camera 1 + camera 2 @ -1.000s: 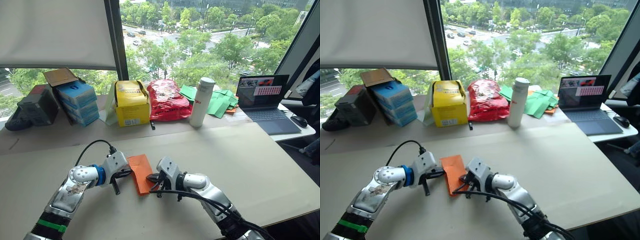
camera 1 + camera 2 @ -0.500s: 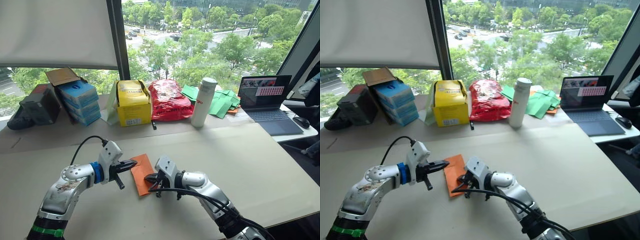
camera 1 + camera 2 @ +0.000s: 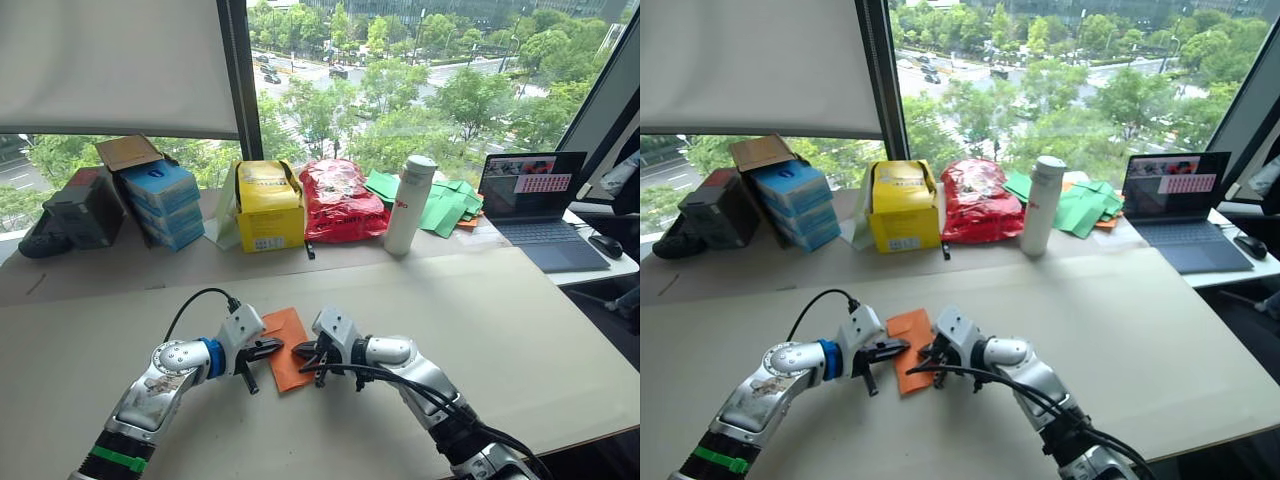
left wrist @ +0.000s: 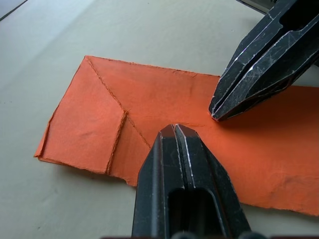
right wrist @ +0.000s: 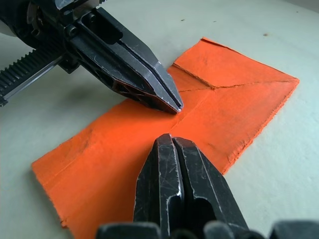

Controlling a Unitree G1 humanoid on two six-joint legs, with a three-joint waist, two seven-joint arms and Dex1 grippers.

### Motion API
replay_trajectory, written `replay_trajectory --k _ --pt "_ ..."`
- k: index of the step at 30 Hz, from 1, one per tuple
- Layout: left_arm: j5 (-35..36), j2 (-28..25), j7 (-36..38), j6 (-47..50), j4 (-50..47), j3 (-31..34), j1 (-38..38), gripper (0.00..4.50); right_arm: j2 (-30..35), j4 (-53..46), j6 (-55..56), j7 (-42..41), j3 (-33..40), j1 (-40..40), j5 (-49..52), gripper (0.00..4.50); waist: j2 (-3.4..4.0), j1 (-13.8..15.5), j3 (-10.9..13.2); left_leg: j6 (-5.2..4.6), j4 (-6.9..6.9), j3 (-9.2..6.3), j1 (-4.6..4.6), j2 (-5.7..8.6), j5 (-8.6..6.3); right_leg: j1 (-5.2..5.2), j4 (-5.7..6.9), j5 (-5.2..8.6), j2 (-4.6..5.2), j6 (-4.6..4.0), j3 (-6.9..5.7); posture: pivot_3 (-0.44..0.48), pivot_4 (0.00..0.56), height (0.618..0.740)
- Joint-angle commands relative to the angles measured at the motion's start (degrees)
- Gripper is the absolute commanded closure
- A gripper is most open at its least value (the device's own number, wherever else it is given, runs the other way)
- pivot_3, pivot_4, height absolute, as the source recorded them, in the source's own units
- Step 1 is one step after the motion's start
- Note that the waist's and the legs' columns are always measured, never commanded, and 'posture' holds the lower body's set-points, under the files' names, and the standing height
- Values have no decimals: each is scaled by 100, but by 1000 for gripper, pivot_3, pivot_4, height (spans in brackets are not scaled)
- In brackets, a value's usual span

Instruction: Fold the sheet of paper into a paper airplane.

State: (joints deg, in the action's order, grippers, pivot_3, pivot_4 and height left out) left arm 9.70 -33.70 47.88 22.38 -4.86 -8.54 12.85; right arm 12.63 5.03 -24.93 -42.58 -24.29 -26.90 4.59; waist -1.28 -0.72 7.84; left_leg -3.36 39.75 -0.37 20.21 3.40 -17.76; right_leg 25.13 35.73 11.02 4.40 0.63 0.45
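Creased orange sheet of paper (image 3: 285,334) lay flat on the table (image 3: 520,320), left gripper (image 4: 175,130) and right gripper (image 5: 172,142) both pressed together, tips meeting over it from opposite sides, yellow box (image 3: 265,205), red bag (image 3: 338,200), white bottle (image 3: 405,204) and green papers (image 3: 440,205) well behind the sheet

The sheet of paper (image 4: 164,107) is thin, matt orange stock with a faintly fibrous face, raised crease ridges and slightly frayed edges. The table (image 3: 520,320) has a matt, smooth beige surface. The fingers of the left gripper (image 4: 175,130) and right gripper (image 5: 172,142) are hard black plastic, semi-gloss, with pale scuffs and scratches along their edges.
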Motion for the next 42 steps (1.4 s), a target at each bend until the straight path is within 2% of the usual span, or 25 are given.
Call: replay_trajectory --k 1,15,26,33,42 --pt "-205 -86 35 12 184 -183 -99 4500 84 393 114 -30 46 -153 -155 4472 0 0 0 0 0 0 0 0 0 -1 0 0 0 0 0 0 150 740" --pt "-287 -140 30 -33 87 -215 -152 4500 -502 2555 989 -73 273 -1523 -304 4472 4 -26 0 2 -1 -3 -2 -1 1 0 3 -1 -1 -2 0 0 150 740" --pt "-292 -173 -34 12 -90 -167 -269 4500 -802 3833 1673 -36 557 -2165 -485 4472 12 -48 3 4 -4 -4 -2 0 2 2 4 -1 0 -2 1 0 150 740" --pt "-273 -206 -77 51 -149 -135 -322 4500 -863 4025 1891 -138 586 -2216 -514 4472 14 -77 3 3 -8 -4 -2 -1 2 3 4 -1 0 -3 2 0 150 740" --pt "-276 -235 -79 70 -175 -142 -332 4500 -611 2738 1486 -674 415 -1403 -459 4472 17 -75 4 4 -14 -7 0 -1 0 4 0 -1 0 -3 1 0 150 740"
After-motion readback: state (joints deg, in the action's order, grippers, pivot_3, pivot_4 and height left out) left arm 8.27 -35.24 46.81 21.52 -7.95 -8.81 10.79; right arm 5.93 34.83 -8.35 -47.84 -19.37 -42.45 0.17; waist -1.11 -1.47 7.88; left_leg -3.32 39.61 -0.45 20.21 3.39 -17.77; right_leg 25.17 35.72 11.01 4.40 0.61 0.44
